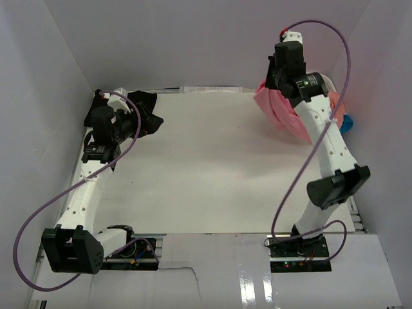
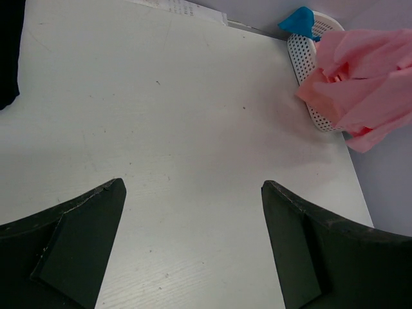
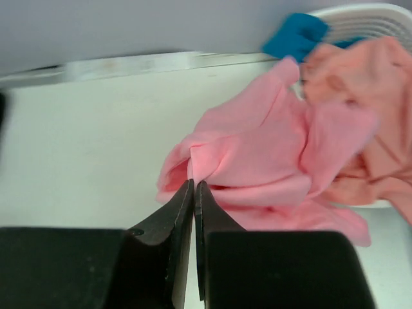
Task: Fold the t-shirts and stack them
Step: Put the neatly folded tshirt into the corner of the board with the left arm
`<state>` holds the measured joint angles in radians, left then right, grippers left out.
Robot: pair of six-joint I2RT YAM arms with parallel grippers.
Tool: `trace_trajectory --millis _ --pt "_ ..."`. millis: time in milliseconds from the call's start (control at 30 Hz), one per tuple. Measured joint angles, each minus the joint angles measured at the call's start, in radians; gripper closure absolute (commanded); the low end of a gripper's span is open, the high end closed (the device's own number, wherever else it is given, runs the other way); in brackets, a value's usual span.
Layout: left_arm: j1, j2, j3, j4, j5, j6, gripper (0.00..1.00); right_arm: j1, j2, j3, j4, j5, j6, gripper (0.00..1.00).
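A salmon-pink t-shirt hangs crumpled out of the white basket at the table's far right; it also shows in the overhead view and the left wrist view. My right gripper is shut on a pinched fold at the pink t-shirt's left edge. A second, more orange-pink t-shirt lies in the basket behind it. The black t-shirt is bunched at the far left corner, partly under my left arm. My left gripper hovers open over bare table, holding nothing.
A blue cloth sits at the basket's rim, also seen from the left wrist. The white lattice basket stands against the right wall. White walls enclose the table on three sides.
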<state>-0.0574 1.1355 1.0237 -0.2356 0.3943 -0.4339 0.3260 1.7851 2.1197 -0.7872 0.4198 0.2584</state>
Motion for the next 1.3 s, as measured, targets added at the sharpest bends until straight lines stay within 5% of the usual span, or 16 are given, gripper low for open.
trace_trajectory --millis 133,333,367,433,600,767,1067,1300 --pt "0.004 0.007 0.000 0.000 0.000 -0.001 0.02 0.134 -0.252 -0.111 -0.059 -0.174 0.020 0.91" --pt "0.016 0.008 0.000 0.000 -0.001 -0.008 0.02 0.112 -0.541 -0.478 -0.103 -0.270 0.045 0.84" --pt "0.017 0.009 0.000 0.000 -0.001 -0.010 0.02 0.110 -0.552 -0.539 -0.098 -0.294 0.048 0.52" --pt "0.018 0.011 0.000 0.000 -0.001 -0.012 0.02 0.108 -0.543 -0.649 -0.095 -0.353 0.057 0.19" --pt "0.019 0.021 0.000 0.000 -0.001 -0.012 0.02 0.109 -0.391 -0.832 -0.077 -0.461 0.052 0.15" --pt "0.019 0.023 -0.001 0.000 -0.001 -0.013 0.02 0.122 -0.428 -0.888 -0.064 -0.525 0.040 0.16" --pt "0.019 0.096 0.004 -0.036 -0.013 -0.019 0.02 0.459 -0.533 -1.005 -0.003 -0.533 0.042 0.14" --pt "0.019 0.131 0.005 -0.067 -0.013 -0.023 0.02 0.532 -0.525 -1.194 0.086 -0.490 0.128 0.12"
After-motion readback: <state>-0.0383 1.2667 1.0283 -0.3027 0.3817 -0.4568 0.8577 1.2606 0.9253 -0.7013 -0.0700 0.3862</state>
